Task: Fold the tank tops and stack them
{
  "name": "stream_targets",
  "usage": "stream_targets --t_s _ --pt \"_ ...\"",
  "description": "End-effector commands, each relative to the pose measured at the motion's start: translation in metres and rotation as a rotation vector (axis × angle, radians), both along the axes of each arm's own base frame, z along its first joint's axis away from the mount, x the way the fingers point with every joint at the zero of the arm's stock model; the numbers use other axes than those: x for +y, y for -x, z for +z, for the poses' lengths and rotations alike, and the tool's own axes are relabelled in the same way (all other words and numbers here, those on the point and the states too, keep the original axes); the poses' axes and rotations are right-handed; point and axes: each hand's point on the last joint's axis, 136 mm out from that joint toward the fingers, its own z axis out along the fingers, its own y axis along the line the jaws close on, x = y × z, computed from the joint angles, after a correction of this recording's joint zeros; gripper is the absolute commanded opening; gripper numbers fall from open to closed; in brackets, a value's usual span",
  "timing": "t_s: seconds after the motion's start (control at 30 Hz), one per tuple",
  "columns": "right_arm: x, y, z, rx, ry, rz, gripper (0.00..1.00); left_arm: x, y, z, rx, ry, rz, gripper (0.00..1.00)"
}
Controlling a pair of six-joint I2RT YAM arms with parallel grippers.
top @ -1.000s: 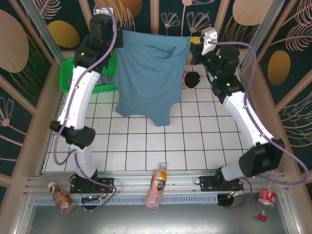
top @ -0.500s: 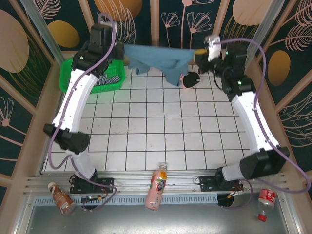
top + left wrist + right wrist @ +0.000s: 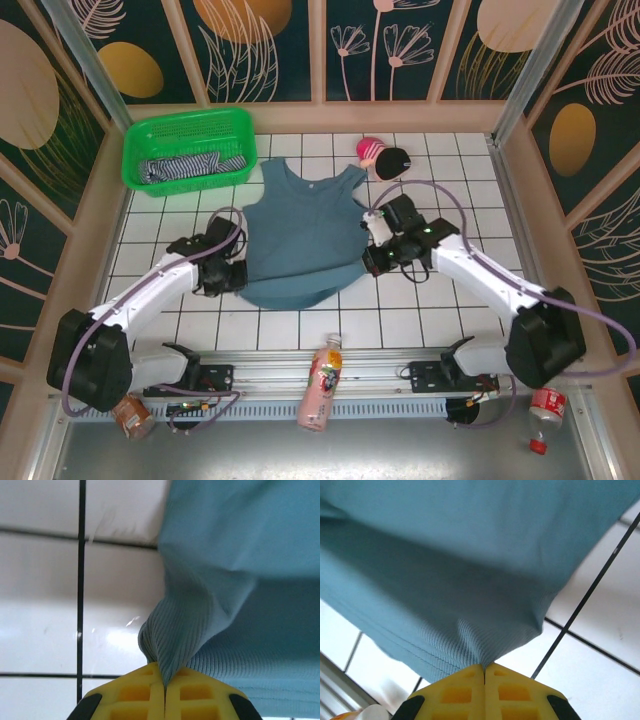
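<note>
The blue-grey tank top (image 3: pixel 300 235) lies partly on the white tiles, straps toward the back and hem held up toward me. My left gripper (image 3: pixel 238 272) is shut on its lower left hem corner; in the left wrist view the yellow fingertips (image 3: pixel 164 680) pinch a ribbed fold of the cloth (image 3: pixel 240 580). On the lower right hem corner my right gripper (image 3: pixel 368 255) is shut as well, its tips (image 3: pixel 484 667) pressed together on the blue fabric (image 3: pixel 470 555). The striped tank top (image 3: pixel 185 165) lies crumpled in the green basket.
The green basket (image 3: pixel 190 118) stands at the back left. A pink-and-black toy (image 3: pixel 385 157) lies behind the top's right strap. A pink bottle (image 3: pixel 321 383) rests on the near rail, with a brown bottle (image 3: pixel 125 405) and a red-capped one (image 3: pixel 545 405) at the corners.
Both arms came down from the back and drew toward me. The blue-grey top, first hanging between the raised grippers, now lies only partly on the tiles, its hem still held above them, both grips unchanged.
</note>
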Motion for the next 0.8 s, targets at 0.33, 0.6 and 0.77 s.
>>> stream_targets --t_s 0.33,0.6,0.77 --pt "0.005 0.059 -0.010 0.203 0.154 -0.088 0.00 0.001 0.010 0.008 0.017 0.039 0.104 0.02" --pt "-0.044 0.105 -0.057 0.321 0.262 -0.228 0.00 0.007 0.030 -0.016 0.122 -0.004 0.097 0.04" --pt "-0.044 0.105 -0.067 0.314 0.257 -0.232 0.00 0.000 0.040 -0.024 0.152 0.040 0.100 0.09"
